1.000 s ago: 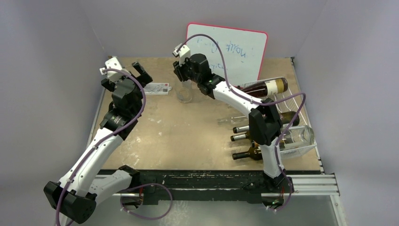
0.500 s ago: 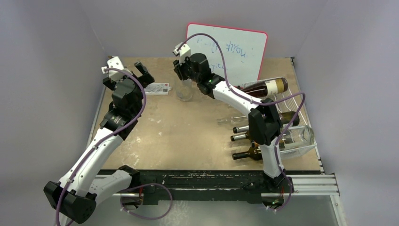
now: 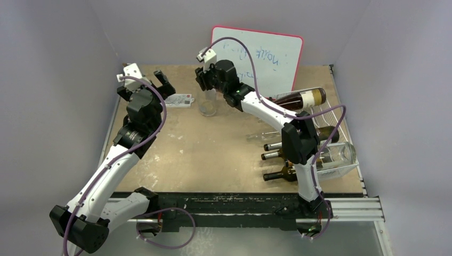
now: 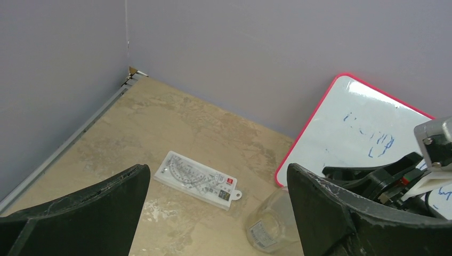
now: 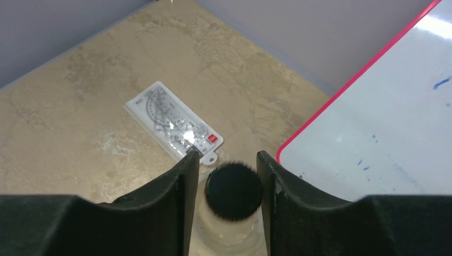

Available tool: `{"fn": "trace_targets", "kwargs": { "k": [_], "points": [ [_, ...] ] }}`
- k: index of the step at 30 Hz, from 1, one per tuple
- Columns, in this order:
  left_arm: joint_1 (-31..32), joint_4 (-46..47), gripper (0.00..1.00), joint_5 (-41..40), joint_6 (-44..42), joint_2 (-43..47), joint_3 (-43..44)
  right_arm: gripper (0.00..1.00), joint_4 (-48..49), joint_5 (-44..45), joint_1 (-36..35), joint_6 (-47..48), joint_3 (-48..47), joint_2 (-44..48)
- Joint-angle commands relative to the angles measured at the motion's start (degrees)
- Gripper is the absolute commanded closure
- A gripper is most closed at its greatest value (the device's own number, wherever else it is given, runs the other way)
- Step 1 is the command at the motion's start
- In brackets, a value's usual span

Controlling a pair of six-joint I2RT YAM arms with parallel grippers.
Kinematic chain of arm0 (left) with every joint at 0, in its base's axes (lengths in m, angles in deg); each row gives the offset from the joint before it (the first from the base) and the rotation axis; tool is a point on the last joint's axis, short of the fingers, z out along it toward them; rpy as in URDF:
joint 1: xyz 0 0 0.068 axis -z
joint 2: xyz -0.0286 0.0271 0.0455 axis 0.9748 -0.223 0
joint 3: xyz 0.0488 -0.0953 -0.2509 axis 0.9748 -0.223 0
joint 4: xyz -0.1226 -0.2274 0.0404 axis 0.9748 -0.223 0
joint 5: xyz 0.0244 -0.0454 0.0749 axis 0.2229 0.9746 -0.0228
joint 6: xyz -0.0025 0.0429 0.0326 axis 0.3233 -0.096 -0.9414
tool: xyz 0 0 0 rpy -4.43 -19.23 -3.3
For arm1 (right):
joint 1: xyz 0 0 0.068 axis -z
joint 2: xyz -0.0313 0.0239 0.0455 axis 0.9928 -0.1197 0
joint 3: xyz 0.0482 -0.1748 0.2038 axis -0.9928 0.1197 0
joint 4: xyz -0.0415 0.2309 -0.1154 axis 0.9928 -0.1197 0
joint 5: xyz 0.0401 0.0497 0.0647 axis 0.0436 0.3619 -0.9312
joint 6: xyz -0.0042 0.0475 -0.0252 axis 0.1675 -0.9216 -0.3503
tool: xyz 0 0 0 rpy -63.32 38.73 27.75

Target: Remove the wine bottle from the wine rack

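Two grippers out at the far side of the table (image 3: 213, 152); clear bottle (image 3: 208, 104) stands upright off the wine rack (image 3: 341, 113).
Right gripper (image 5: 228, 160) sits over the bottle's black cap (image 5: 233, 193), fingers (image 5: 176, 197) flanking it closely; can't tell if they actually clamp it; bottle is on the table just in front of the red-framed whiteboard (image 3: 269, 56), well apart from the rack at the right edge, which holds several other bottles incl. a dark labelled one (image 3: 298, 98) on top; left gripper (image 4: 216, 172) jaws wide apart, holding nothing, above a flat ruler case (image 4: 197, 180) just left of the bottle.
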Motion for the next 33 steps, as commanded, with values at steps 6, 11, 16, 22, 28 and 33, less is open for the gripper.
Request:
{"fn": "trace_targets", "kwargs": {
  "k": [6, 11, 16, 22, 28, 33],
  "points": [
    [-0.4, 3.4, 0.00, -1.3, -2.5, 0.5, 0.1, 0.19, 8.9, 0.4, 0.0, 0.2, -6.8, 6.3],
    [-0.4, 3.5, 0.00, -4.6, -1.9, 0.4, -0.2, 0.00, 8.1, 6.0, -0.1, -1.0, -3.6, 13.2],
    [-0.4, 3.5, 0.00, -6.3, -1.9, -1.1, -0.5, 0.00, 2.0, 19.4, -0.1, -5.3, 2.5, 23.4],
    [-1.8, 2.4, 0.00, -4.8, 1.4, -5.3, -0.4, 0.00, -7.8, 20.0, 0.0, -8.3, 14.3, 38.8],
    [-4.5, -1.8, 0.00, 1.6, 10.2, -10.8, -1.2, 0.00, -12.1, 16.7, 0.0, -14.3, 27.7, 54.8],
    [-17.1, -1.3, 0.00, 23.7, 23.6, -16.9, -6.4, 0.00, -16.1, 8.6, 0.0, -14.7, 31.6, 60.7]
  ]
}}
